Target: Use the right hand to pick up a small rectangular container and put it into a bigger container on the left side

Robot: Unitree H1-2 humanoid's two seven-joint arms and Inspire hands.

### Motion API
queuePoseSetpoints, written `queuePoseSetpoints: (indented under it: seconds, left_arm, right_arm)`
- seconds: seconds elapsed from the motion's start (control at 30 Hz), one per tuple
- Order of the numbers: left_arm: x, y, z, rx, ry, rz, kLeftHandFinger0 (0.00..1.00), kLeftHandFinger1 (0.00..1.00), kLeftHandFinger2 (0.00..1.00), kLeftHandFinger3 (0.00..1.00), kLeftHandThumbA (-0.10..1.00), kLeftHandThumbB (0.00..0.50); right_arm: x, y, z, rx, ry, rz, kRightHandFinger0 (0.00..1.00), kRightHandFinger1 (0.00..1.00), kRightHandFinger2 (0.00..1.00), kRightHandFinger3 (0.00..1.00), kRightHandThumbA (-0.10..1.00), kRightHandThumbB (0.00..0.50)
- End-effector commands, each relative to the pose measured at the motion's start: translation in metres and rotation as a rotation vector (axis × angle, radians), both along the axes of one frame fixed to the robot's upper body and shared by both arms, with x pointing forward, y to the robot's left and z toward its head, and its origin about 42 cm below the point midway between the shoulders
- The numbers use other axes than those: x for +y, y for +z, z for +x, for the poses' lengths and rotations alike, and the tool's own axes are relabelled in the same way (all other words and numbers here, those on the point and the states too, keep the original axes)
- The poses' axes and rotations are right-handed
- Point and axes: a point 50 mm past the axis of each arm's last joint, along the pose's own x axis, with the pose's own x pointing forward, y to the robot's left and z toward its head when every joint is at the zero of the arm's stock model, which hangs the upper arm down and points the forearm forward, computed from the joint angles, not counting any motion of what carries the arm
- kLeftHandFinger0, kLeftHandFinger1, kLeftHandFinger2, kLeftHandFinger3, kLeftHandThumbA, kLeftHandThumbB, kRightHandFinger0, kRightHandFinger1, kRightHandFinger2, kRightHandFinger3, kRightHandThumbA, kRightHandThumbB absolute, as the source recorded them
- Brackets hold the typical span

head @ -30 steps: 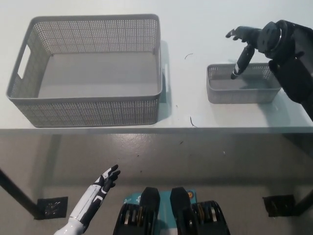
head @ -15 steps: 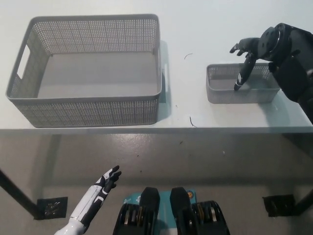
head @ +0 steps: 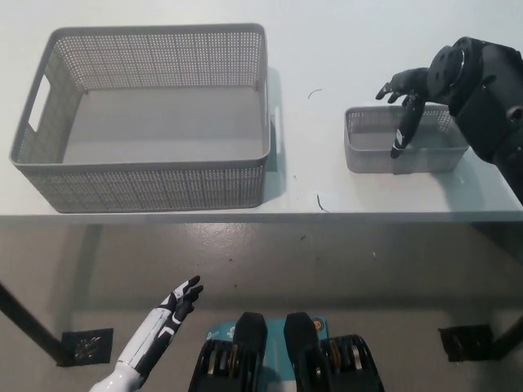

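**Right hand poised over the small basket, grasp not yet made**

White tabletop (head: 327,49) fills the upper part of the head view, with grey floor below its front edge. From the right, the black right hand (head: 404,94) reaches over the small rectangular container (head: 369,151), which sits on the right part of the table near the front edge. The hand is spread and holds nothing. One of its fingers (head: 402,135) points down over the container's front rim, while the others fan out above the far rim. That posture looks like a setup for pinching a wall or rim, though which wall is hard to tell from this steep angle. Whether the lowered finger already touches the mesh cannot be made out.

The small container lies directly beneath the hand, upright, open side up and apparently empty.

Further out, the bigger container (head: 147,175) stands on the left part of the table, well apart from the small one, open upward with a bare floor ready to receive it. Bare table separates the two, so the carry should be a plain lift and sideways move.

The white left hand (head: 176,306) rests low at the lower left, below table level, fingers apart and empty, out of the way.
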Motion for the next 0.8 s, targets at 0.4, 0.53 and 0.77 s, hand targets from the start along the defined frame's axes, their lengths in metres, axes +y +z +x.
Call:
queuePoseSetpoints:
  seconds: [0.4, 0.53, 0.77]
  left_arm:
    - [0.001, 0.015, 0.006, -0.054, -0.033, 0.019, 1.0, 1.0, 1.0, 1.0, 1.0, 0.334]
    - [0.002, 0.015, 0.006, -0.061, -0.034, 0.018, 1.0, 1.0, 1.0, 1.0, 1.0, 0.326]
    - [0.001, 0.016, 0.007, -0.065, -0.036, 0.022, 1.0, 1.0, 1.0, 1.0, 1.0, 0.333]
  right_arm:
    - [0.01, 0.023, 0.008, -0.104, -0.031, -0.023, 1.0, 1.0, 1.0, 1.0, 1.0, 0.5]
    - [0.011, 0.016, 0.008, -0.109, -0.042, -0.072, 1.0, 1.0, 1.0, 1.0, 1.0, 0.5]
    - [0.007, -0.007, 0.008, -0.164, -0.094, -0.18, 1.0, 1.0, 1.0, 1.0, 0.99, 0.5]
